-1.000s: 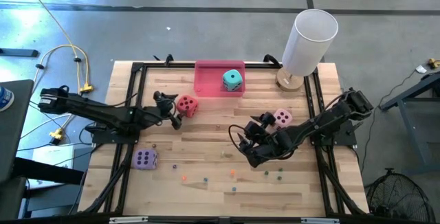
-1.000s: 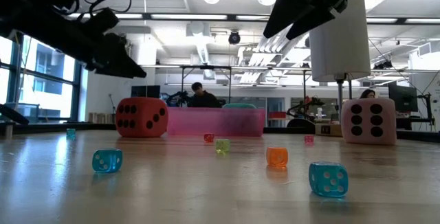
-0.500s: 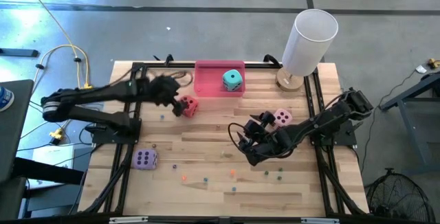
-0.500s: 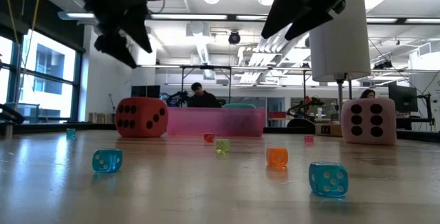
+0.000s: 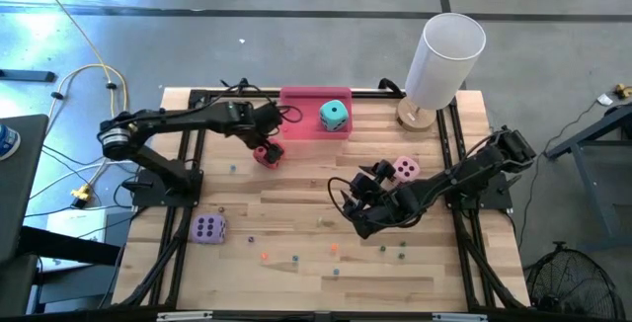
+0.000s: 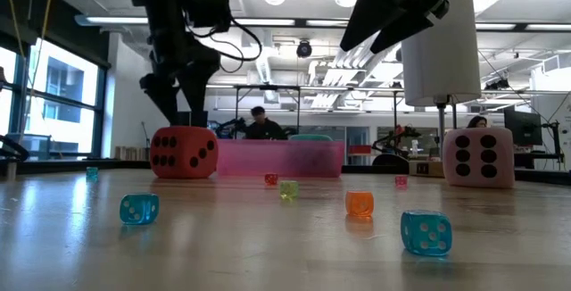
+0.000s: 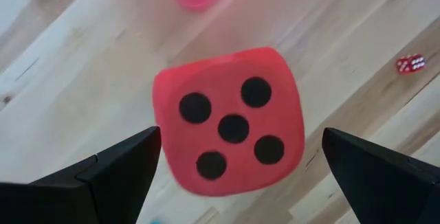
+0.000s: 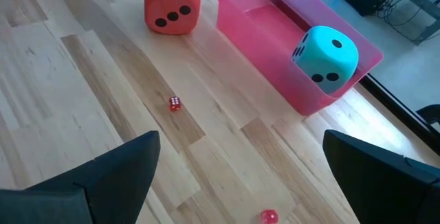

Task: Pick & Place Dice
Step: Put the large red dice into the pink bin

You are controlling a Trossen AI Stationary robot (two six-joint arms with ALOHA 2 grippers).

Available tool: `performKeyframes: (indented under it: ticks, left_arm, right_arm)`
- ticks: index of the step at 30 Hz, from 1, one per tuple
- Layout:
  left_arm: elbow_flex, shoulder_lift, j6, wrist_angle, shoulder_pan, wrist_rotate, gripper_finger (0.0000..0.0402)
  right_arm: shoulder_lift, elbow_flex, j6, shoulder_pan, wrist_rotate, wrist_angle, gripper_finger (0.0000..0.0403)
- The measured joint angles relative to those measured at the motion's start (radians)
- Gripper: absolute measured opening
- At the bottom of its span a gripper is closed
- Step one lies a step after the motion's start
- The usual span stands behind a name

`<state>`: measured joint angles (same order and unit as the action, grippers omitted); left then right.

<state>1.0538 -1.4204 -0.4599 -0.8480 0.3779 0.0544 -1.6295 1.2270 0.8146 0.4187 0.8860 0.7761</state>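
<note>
From above we look straight down on the whole table (image 5: 296,213). At tabletop level we look across it into the room. The left wrist camera looks down close on the red die (image 7: 230,121). The right wrist camera looks from farther off across the boards. We find that red die (image 8: 172,3) in all four views.

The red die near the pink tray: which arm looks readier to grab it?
The left. Its gripper hangs right over the red die, fingers open on both sides of it. The right gripper waits farther off, mid-table.
</note>
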Motion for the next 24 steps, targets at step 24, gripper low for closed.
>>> performKeyframes:
  ticks: [24]
  left_arm:
    - [0.002, -0.064, -0.018, 0.001, -0.031, 0.085, 0.0391]
  right_arm:
    - [0.000, 0.000, 0.000, 0.000, -0.003, -0.002, 0.0400]
